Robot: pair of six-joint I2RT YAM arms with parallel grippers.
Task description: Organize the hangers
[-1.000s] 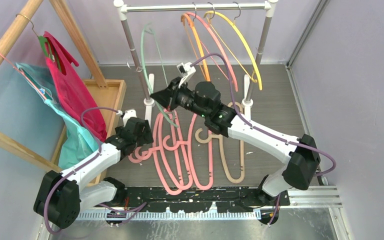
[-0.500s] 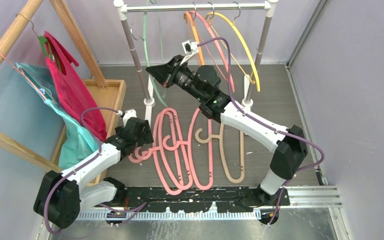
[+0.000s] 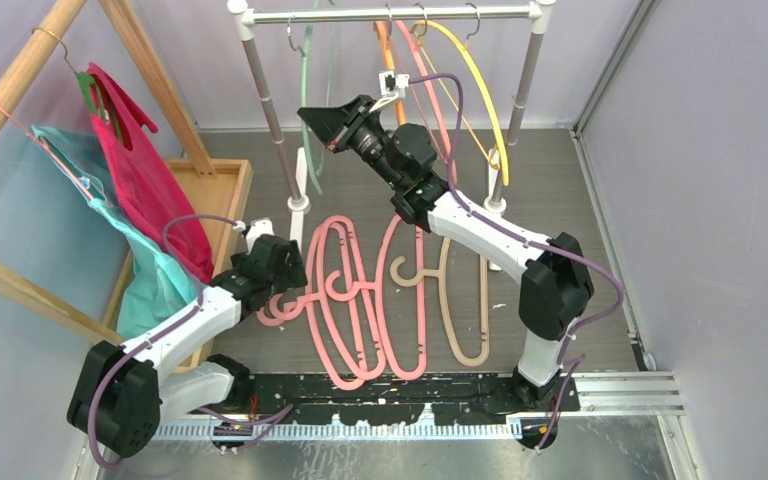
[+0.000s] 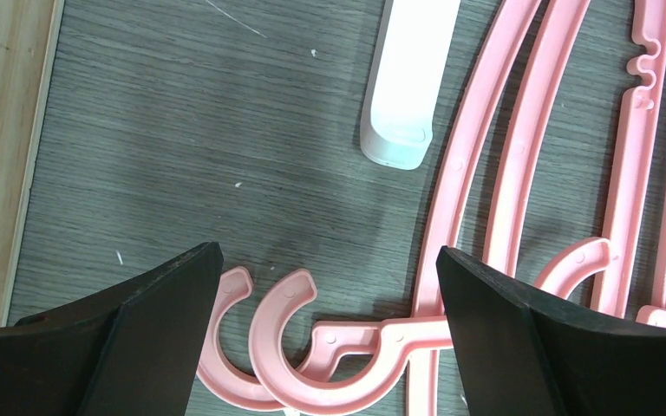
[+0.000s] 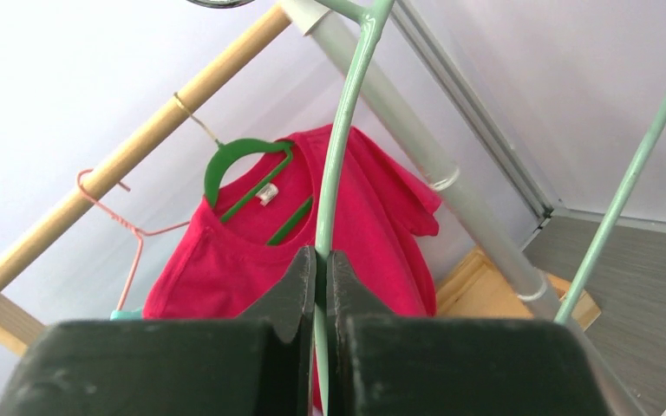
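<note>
Grey wood-grain table lay beneath lilac walls. At left, the left gripper was held with fingers spread wide just above the hooks of the pink hangers, which lay flat. Rightward, the right gripper was clamped on the grey-green hanger, which rose upright from the fingers to the rail.

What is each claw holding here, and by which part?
The right claw is shut on the grey-green hanger, pinching one of its thin arms. The left claw is open and holds nothing.
</note>
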